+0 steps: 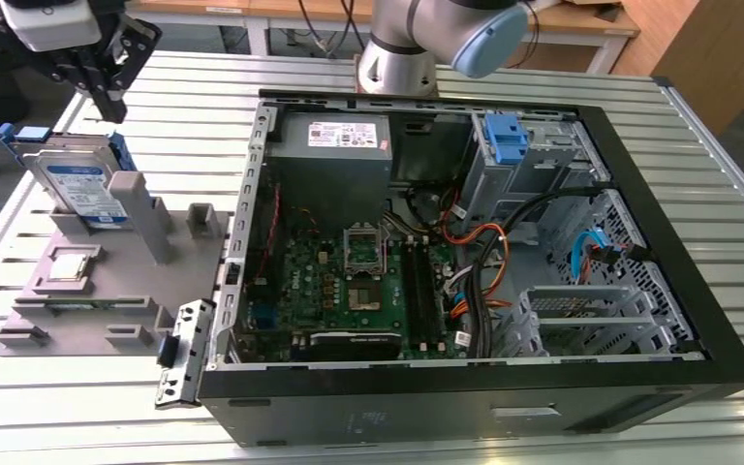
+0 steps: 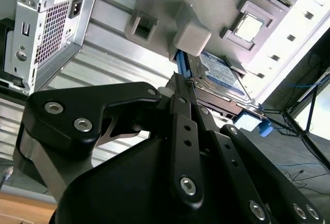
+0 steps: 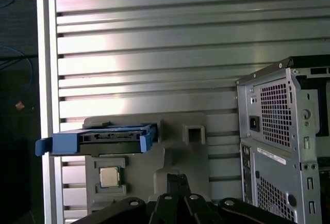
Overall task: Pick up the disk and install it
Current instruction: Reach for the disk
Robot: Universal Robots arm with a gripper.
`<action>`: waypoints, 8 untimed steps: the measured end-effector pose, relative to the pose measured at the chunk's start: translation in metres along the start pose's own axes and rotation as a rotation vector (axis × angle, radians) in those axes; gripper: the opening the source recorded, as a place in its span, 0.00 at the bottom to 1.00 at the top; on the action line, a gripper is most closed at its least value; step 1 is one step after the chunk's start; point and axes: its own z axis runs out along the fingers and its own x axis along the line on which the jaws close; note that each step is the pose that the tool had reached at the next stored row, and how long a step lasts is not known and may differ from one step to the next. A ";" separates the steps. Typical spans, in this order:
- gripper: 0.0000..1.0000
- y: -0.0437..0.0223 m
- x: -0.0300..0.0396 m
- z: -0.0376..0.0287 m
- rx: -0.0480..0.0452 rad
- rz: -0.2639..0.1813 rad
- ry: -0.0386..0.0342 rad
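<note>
1. While the arm hangs at the upper left of the exterior view, I see its gripper (image 1: 111,102) higher in the frame than the disk (image 1: 81,184), near it but not touching.
2. In the first wrist view the fingertips (image 3: 173,180) sit pressed together with nothing between them.
3. The disk stands on edge in its blue carrier, slotted into the grey fixture (image 1: 101,300) at the left of the exterior view.
4. The open computer case (image 1: 476,392) lies just beside the fixture on the slatted table (image 1: 75,426)
</note>
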 end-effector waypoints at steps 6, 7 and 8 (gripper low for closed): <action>0.11 -0.0008 0.0186 0.0036 0.0000 0.000 0.0000; 0.11 -0.0008 0.0224 0.0043 0.0000 0.000 0.0000; 0.11 -0.0008 0.0259 0.0052 -0.0001 0.000 -0.0001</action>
